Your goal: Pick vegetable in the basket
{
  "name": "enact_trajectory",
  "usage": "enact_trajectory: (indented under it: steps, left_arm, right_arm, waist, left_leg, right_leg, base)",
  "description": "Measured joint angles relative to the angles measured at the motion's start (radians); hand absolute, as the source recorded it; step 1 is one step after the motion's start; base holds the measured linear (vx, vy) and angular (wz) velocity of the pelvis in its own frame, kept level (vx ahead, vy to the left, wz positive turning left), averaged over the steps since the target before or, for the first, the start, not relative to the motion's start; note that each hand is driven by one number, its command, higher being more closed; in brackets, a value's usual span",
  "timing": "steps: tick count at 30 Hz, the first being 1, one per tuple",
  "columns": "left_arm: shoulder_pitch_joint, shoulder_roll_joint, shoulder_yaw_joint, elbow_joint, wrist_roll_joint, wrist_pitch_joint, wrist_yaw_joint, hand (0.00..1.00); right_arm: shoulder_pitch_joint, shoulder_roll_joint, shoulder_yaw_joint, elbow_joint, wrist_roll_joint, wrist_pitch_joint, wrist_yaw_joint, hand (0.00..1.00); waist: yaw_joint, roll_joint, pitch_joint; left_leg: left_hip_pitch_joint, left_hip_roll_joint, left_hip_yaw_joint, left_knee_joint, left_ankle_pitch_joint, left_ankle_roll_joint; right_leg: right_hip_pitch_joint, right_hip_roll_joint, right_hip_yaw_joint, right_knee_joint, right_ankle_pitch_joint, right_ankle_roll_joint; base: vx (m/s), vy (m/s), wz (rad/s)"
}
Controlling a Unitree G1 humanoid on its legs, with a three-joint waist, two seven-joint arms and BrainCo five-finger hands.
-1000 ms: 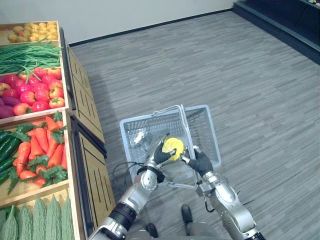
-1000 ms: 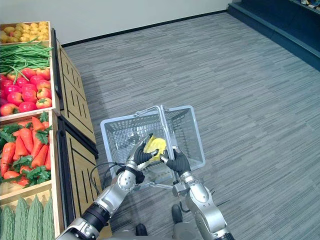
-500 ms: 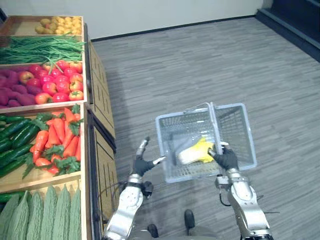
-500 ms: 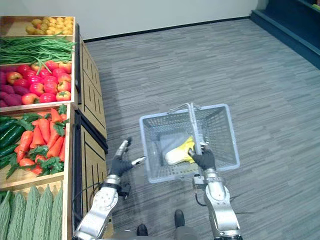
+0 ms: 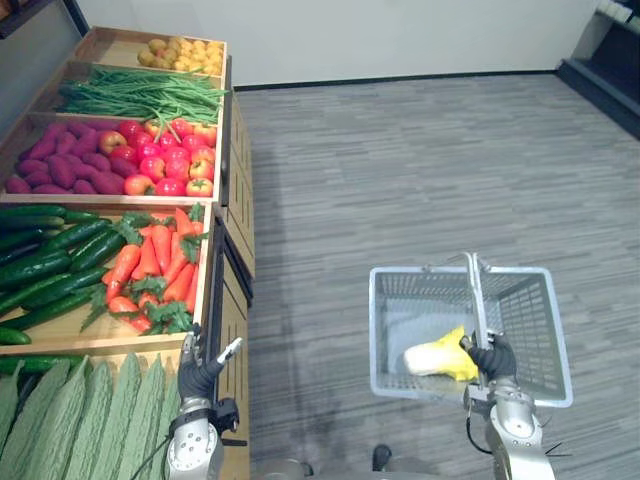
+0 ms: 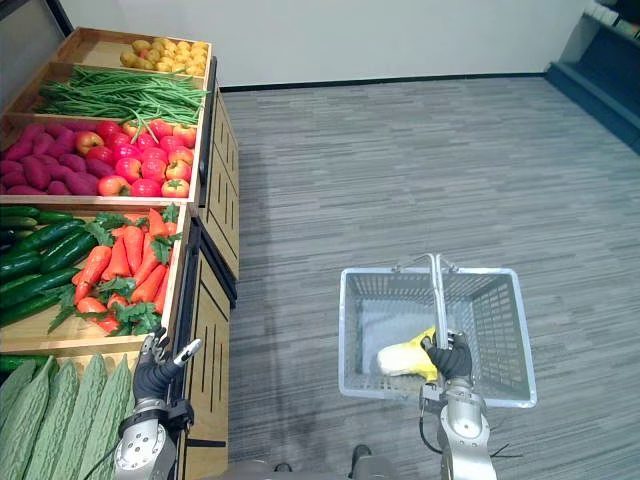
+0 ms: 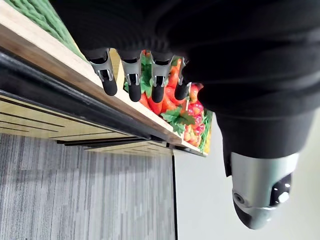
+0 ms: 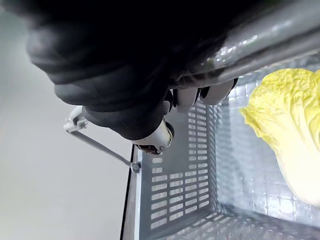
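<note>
Head views: curling the right hand [image 5: 489,359] tightly round the slim bar handle [image 5: 476,300] of a grey lattice-walled basket [image 5: 390,330]. Cradling a crinkled yellow cabbage [image 5: 440,358] inside, bare ribbed carpet [image 5: 400,170] lying open all round.

Left wrist: holding the left hand [image 7: 134,82] open, fingers straight, just beside the smooth wooden crate edge [image 7: 55,62].

Right wrist: gripping the shiny handle above the leafy cabbage.

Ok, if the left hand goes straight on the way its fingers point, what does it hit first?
Likely the carrot crate's pale wooden front rim, then the orange carrots with green tops. The left hand, open, points that way; depth is unclear, so it could pass over the rim.
</note>
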Motion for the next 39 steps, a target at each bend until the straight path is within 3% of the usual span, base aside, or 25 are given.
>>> enact_trajectory:
  steps: [2,4,5,6,7,8,9,11,12,15,17,19,20,21,22,24,28,30,31,32,34,36,39]
  left_arm:
    - [-0.013,0.013,0.0,0.006,0.0,0.0,0.009,0.0]
    - [-0.047,0.013,0.009,0.037,0.001,0.0,0.013,0.0]
    - [-0.072,0.013,0.021,0.054,0.004,0.0,0.017,0.0]
    - [-0.057,-0.001,0.024,0.052,0.034,-0.005,0.054,0.0]
    - [-0.032,-0.026,0.034,0.063,0.045,-0.01,0.059,0.0]
    - [-0.024,-0.045,0.041,0.062,0.046,-0.008,0.057,0.0]
    - [-0.024,-0.053,0.056,0.059,0.046,-0.009,0.059,0.0]
    - [-0.028,-0.051,0.067,0.057,0.043,-0.009,0.07,0.0]
    - [-0.028,-0.05,0.051,0.054,0.04,-0.011,0.063,0.0]
    - [-0.029,-0.055,-0.016,0.028,0.037,-0.011,0.036,0.0]
    - [-0.05,-0.058,-0.03,0.002,0.037,-0.012,0.027,0.0]
    - [-0.066,-0.057,-0.028,-0.015,0.038,-0.014,0.029,0.0]
    - [-0.089,-0.057,-0.028,-0.017,0.04,-0.019,0.03,0.0]
    - [-0.098,-0.057,-0.027,-0.022,0.043,-0.021,0.032,0.0]
    - [-0.101,-0.053,-0.023,-0.022,0.044,-0.022,0.033,0.0]
    - [-0.107,-0.048,0.004,-0.025,0.069,-0.022,0.053,0.0]
    - [-0.058,-0.053,0.018,-0.06,0.089,-0.021,0.06,0.0]
    - [-0.055,-0.049,0.009,-0.114,0.11,-0.02,0.063,0.0]
    - [-0.057,-0.033,0.006,-0.163,0.123,-0.021,0.075,0.0]
    - [-0.059,-0.023,-0.003,-0.186,0.13,-0.023,0.079,0.0]
    - [-0.073,-0.009,-0.017,-0.197,0.155,-0.022,0.099,0.0]
    - [-0.08,-0.01,-0.039,-0.196,0.157,-0.021,0.1,0.0]
    - [-0.083,-0.007,-0.051,-0.194,0.159,-0.019,0.101,0.0]
  right_arm:
    - [-0.004,-0.006,-0.004,-0.001,-0.005,-0.001,0.0,1.0]
    - [-0.016,-0.012,-0.025,-0.001,-0.005,-0.001,0.0,1.0]
    - [-0.017,-0.019,-0.044,-0.001,-0.006,-0.001,0.0,1.0]
    - [-0.004,-0.041,-0.048,-0.001,-0.008,-0.001,0.0,1.0]
    - [0.002,-0.066,-0.046,0.012,-0.008,0.0,0.0,1.0]
    - [-0.012,-0.084,-0.028,0.018,-0.007,0.004,0.003,1.0]
    - [-0.028,-0.085,-0.006,0.017,-0.008,0.005,0.007,1.0]
    - [-0.038,-0.086,0.018,0.004,-0.007,0.004,0.021,1.0]
    - [-0.046,-0.089,0.024,-0.003,-0.007,0.003,0.018,1.0]
    - [-0.053,-0.086,0.021,-0.038,-0.003,-0.004,-0.004,1.0]
    - [-0.055,-0.087,-0.02,-0.062,0.014,-0.022,-0.012,1.0]
    - [-0.052,-0.086,-0.057,-0.061,0.028,-0.024,-0.027,1.0]
    - [-0.049,-0.087,-0.099,-0.054,0.035,-0.025,-0.031,1.0]
    - [-0.049,-0.09,-0.143,-0.03,0.036,-0.031,-0.041,1.0]
    - [-0.053,-0.087,-0.156,-0.004,0.036,-0.033,-0.047,1.0]
    - [-0.064,-0.084,-0.182,0.096,0.036,-0.032,-0.056,1.0]
    - [-0.07,-0.084,-0.196,0.196,0.022,-0.015,-0.068,1.0]
    - [-0.044,-0.07,-0.197,0.207,0.019,0.01,-0.071,1.0]
    - [-0.015,-0.043,-0.196,0.207,0.013,0.01,-0.071,1.0]
    - [0.009,-0.027,-0.193,0.206,0.013,0.01,-0.069,1.0]
    - [0.019,-0.014,-0.192,0.2,0.014,0.009,-0.069,1.0]
    - [0.023,-0.012,-0.192,0.2,0.016,0.005,-0.069,1.0]
    - [0.028,-0.009,-0.19,0.2,0.037,0.001,-0.069,1.0]
  waist:
    - [-0.009,-0.007,-0.001]
    - [-0.012,0.009,0.007]
    - [-0.023,0.015,0.013]
    - [-0.027,0.006,0.01]
    - [-0.027,0.037,0.015]
    - [-0.015,0.069,0.009]
    - [-0.009,0.076,0.009]
    - [0.006,0.078,0.012]
    - [0.009,0.075,0.016]
    - [0.026,0.055,0.028]
    - [0.03,0.049,0.033]
    - [0.028,0.048,0.034]
    - [0.024,0.053,0.033]
    - [0.014,0.073,0.026]
    - [0.006,0.07,0.024]
    - [0.012,0.04,0.029]
    - [0.007,0.024,0.037]
    - [0.002,0.024,0.044]
    - [-0.002,0.001,0.048]
    - [-0.004,-0.019,0.041]
    - [-0.006,-0.025,0.04]
    - [-0.008,-0.018,0.042]
    - [-0.004,-0.025,0.04]
  left_leg:
    - [0.006,0.004,-0.032,0.005,-0.021,-0.004]
    - [0.014,0.024,-0.063,0.015,-0.04,-0.016]
    - [0.034,0.037,-0.089,0.016,-0.052,-0.036]
    - [0.076,0.042,-0.119,0.024,-0.086,-0.091]
    - [0.092,0.066,-0.141,0.062,-0.104,-0.119]
    - [0.077,0.105,-0.143,0.128,-0.083,-0.153]
    - [0.049,0.118,-0.144,0.204,-0.053,-0.154]
    - [-0.057,0.161,-0.135,0.453,0.066,-0.147]
    - [-0.139,0.209,-0.096,0.621,0.108,-0.148]
    - [-0.247,0.259,0.058,0.76,0.083,-0.114]
    - [-0.303,0.256,0.183,0.636,0.045,-0.093]
    - [-0.315,0.25,0.273,0.508,0.047,-0.095]
    - [-0.314,0.243,0.348,0.39,0.077,-0.106]
    - [-0.312,0.232,0.412,0.28,0.154,-0.072]
    - [-0.293,0.218,0.427,0.246,0.144,-0.056]
    - [-0.233,0.128,0.405,0.109,0.135,-0.017]
    - [-0.18,0.053,0.358,0.054,0.125,-0.007]
    - [-0.133,0.021,0.296,0.048,0.098,-0.009]
    - [-0.095,-0.006,0.246,0.05,0.087,0.005]
    - [-0.089,-0.017,0.212,0.056,0.077,0.018]
    - [-0.099,-0.024,0.124,0.07,0.069,0.027]
    - [-0.117,-0.026,0.041,0.09,0.062,0.013]
    - [-0.145,-0.029,-0.042,0.169,0.023,-0.039]
  right_leg:
    - [-0.035,0.0,-0.02,-0.089,-0.006,-0.009]
    - [-0.072,0.031,0.011,-0.216,0.014,-0.013]
    - [-0.072,0.062,0.066,-0.34,0.063,-0.005]
    - [-0.063,0.081,0.139,-0.467,0.163,-0.005]
    - [-0.046,0.099,0.151,-0.419,0.241,-0.006]
    - [-0.045,0.122,0.114,-0.363,0.191,-0.03]
    - [-0.038,0.135,0.1,-0.334,0.152,-0.049]
    - [0.022,0.16,0.059,-0.345,0.108,-0.08]
    - [0.088,0.175,0.036,-0.388,0.096,-0.094]
    - [0.218,0.179,-0.001,-0.476,0.08,-0.119]
    - [0.283,0.167,-0.045,-0.533,0.077,-0.123]
    - [0.315,0.156,-0.094,-0.555,0.072,-0.119]
    - [0.334,0.146,-0.138,-0.56,0.06,-0.103]
    - [0.351,0.144,-0.174,-0.553,0.033,-0.082]
    - [0.356,0.135,-0.191,-0.543,0.02,-0.073]
    - [0.359,0.082,-0.21,-0.498,-0.021,-0.045]
    - [0.364,0.01,-0.211,-0.356,-0.059,-0.012]
    - [0.304,-0.04,-0.163,-0.086,-0.054,-0.017]
    - [0.234,-0.058,-0.063,0.102,-0.026,-0.054]
    - [0.19,-0.032,0.036,0.172,-0.058,-0.036]
    - [0.104,0.054,0.222,0.154,-0.132,-0.01]
    - [0.059,0.105,0.324,0.071,-0.155,0.0]
    - [0.059,0.122,0.408,-0.126,-0.114,-0.013]
  base:
    - [0.28,-0.061,0.37]
    - [0.4,-0.125,0.52]
    - [0.68,-0.3,0.91]
    - [0.71,-0.336,1.17]
    - [0.73,-0.364,0.97]
    - [0.51,-0.282,0.61]
    - [0.58,-0.347,0.36]
    - [0.48,-0.347,0.39]
    - [0.4,-0.281,0.46]
    - [0.33,-0.206,0.42]
    - [0.25,-0.095,0.52]
    - [0.23,-0.018,0.75]
    - [0.26,0.035,1.18]
    - [0.21,0.051,1.15]
    - [0.21,0.081,1.14]
    - [0.21,0.112,0.8]
    - [0.16,0.092,0.56]
    - [0.16,0.04,0.9]
    - [0.19,-0.014,1.14]
    - [0.3,-0.088,1.43]
    - [0.28,-0.134,1.27]
    - [0.18,-0.123,1.23]
    - [0.25,-0.233,1.29]
